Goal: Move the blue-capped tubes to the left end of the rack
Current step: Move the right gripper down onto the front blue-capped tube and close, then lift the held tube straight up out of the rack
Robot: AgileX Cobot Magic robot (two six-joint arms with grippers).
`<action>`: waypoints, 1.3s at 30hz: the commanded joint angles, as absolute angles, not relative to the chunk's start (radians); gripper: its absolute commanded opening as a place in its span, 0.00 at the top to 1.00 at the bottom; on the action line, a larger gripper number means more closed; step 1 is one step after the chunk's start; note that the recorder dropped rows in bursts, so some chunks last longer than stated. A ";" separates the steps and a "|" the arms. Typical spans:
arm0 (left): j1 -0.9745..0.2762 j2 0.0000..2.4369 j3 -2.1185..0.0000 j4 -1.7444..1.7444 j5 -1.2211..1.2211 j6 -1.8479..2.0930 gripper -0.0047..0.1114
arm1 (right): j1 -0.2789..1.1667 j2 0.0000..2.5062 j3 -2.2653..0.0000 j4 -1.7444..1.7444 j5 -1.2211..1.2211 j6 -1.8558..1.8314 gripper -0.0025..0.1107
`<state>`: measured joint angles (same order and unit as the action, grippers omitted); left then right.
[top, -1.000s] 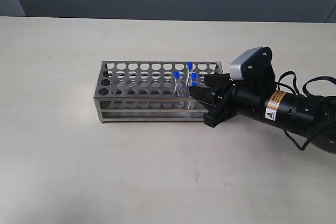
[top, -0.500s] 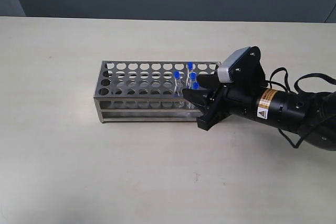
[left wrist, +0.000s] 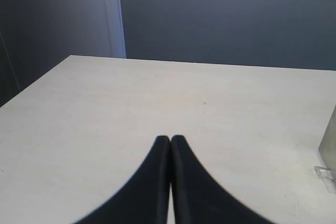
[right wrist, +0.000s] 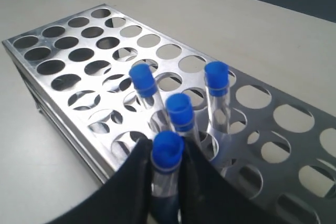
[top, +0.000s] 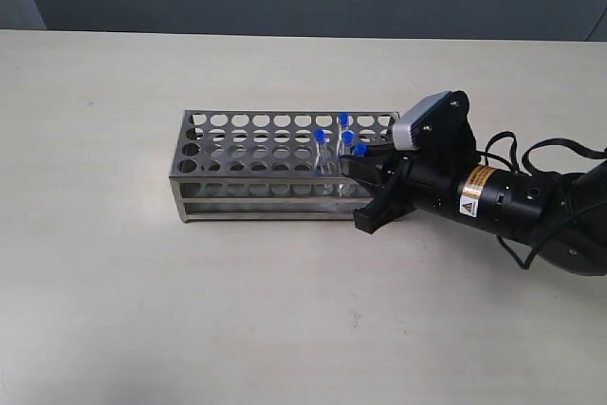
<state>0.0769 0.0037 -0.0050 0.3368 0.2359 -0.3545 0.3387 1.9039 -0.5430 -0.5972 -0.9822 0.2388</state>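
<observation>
The shiny metal rack [top: 256, 160] stands in the middle of the table, and several blue-capped tubes stand in holes near its right end. In the exterior view my right gripper [top: 358, 164] reaches in from the right to the tube nearest it [top: 359, 150]. The right wrist view shows the right gripper [right wrist: 166, 148] shut on that tube just under its blue cap [right wrist: 168, 153]. Three more tubes [right wrist: 179, 110] [right wrist: 143, 78] [right wrist: 216, 76] stand just beyond in the rack [right wrist: 79, 40]. My left gripper [left wrist: 170, 139] is shut and empty over bare table, out of the exterior view.
The rack's holes toward its left end [top: 204, 139] hold nothing. The right arm and its cable [top: 531, 201] lie across the table to the right of the rack. In the left wrist view a grey edge [left wrist: 329, 148] shows at the frame's border.
My right gripper has moved left to the rack's right end and its fingers have come together on the nearest blue-capped tube.
</observation>
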 commanded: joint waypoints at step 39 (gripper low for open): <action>0.070 0.000 -0.002 0.333 0.233 -0.355 0.96 | 0.613 1.931 -1.229 -0.768 -0.549 0.494 0.99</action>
<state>0.0769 0.0037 -0.0050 0.3368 0.2359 -0.3545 0.6081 1.8667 -1.1772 -0.7452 -0.5598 0.4535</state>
